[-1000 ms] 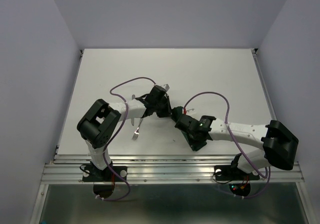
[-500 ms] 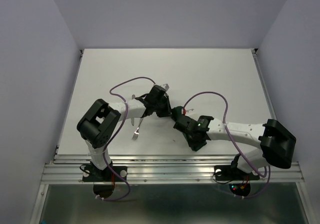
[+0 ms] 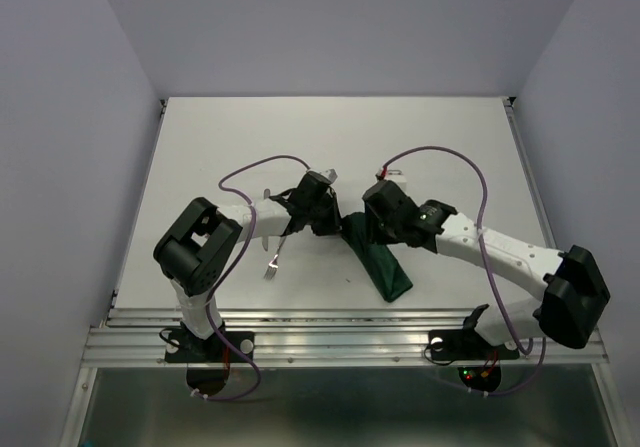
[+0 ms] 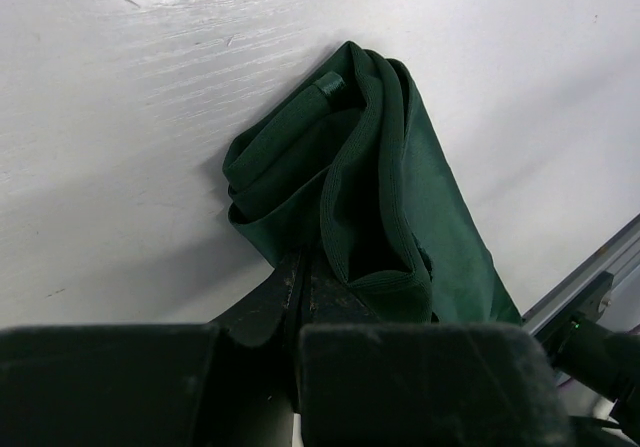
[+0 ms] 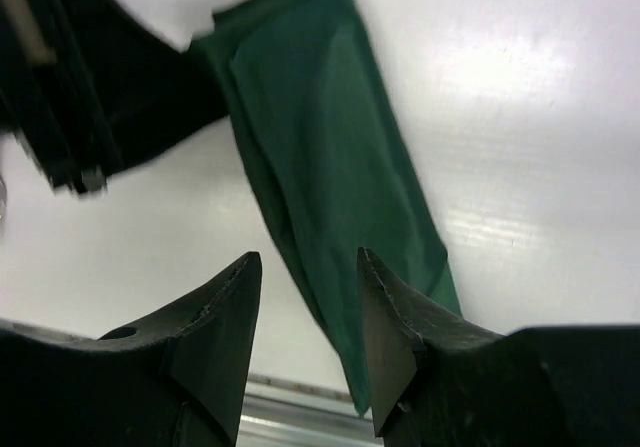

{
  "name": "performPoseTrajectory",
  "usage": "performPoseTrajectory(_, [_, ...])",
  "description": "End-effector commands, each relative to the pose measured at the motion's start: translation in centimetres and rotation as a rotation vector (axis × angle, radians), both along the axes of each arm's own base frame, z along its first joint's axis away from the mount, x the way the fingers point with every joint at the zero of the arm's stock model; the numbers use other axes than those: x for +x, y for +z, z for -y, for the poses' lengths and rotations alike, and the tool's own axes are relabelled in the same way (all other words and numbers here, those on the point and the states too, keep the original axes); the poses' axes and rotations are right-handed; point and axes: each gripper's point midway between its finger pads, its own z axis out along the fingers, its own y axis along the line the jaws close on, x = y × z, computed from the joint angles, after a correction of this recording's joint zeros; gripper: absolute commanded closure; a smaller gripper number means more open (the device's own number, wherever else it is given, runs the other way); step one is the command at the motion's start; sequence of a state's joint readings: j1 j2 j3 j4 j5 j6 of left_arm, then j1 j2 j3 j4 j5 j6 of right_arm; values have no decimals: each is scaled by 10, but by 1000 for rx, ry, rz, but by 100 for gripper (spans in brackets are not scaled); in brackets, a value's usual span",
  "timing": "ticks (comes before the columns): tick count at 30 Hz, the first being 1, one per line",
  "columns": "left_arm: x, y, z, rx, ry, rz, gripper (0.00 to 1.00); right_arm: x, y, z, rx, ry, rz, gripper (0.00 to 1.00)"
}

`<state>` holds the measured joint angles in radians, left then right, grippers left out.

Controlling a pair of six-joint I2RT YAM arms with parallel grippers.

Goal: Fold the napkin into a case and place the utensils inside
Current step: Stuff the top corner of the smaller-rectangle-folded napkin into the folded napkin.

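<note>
The dark green napkin [image 3: 383,265] lies folded into a narrow strip near the table's front edge. My left gripper [image 3: 327,219] is at its far end. In the left wrist view the left gripper [image 4: 302,270] is shut on an edge of the napkin [image 4: 410,197], and the fold gapes open beside the fingers. My right gripper [image 3: 373,229] hovers over the strip. In the right wrist view the right gripper [image 5: 308,262] is open and empty above the napkin [image 5: 325,167]. A silver fork [image 3: 272,261] lies left of the napkin. Another slim silver piece [image 3: 266,194] shows beside the left arm, mostly hidden.
The metal rail [image 3: 340,319] runs along the table's front edge, close to the napkin's near end. Purple cables [image 3: 262,163] loop above both arms. Grey walls enclose the table [image 3: 330,137] on three sides.
My right gripper has lifted off the near end of the napkin and moved back, uncovering the green strip. The left gripper has stayed in place.
</note>
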<state>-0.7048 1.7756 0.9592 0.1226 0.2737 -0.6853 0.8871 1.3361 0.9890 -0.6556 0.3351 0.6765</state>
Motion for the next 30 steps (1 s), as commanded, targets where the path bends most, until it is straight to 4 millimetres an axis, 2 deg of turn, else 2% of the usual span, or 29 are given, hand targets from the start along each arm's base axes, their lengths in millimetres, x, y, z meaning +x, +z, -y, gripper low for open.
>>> performPoseTrajectory(1, [0, 4, -2, -13, -15, 22, 100, 51, 33, -20, 136, -14, 116, 52])
performPoseTrajectory(4, [0, 4, 0, -15, -23, 21, 100, 74, 32, -26, 174, -27, 129, 51])
performPoseTrajectory(8, [0, 6, 1, -17, -30, 25, 100, 85, 27, -34, 242, -12, 103, 50])
performPoseTrajectory(12, [1, 6, 0, -14, -30, 26, 100, 88, 23, -46, 269, 18, 89, 47])
performPoseTrajectory(20, [0, 5, 0, -13, -30, 21, 100, 88, 10, -65, 310, 85, 54, 47])
performPoseTrajectory(28, [0, 5, -1, -11, -28, 23, 100, 90, -11, -62, 266, 71, 26, 49])
performPoseTrajectory(30, [0, 7, 0, -14, -29, 26, 100, 90, -13, -60, 260, 63, 26, 53])
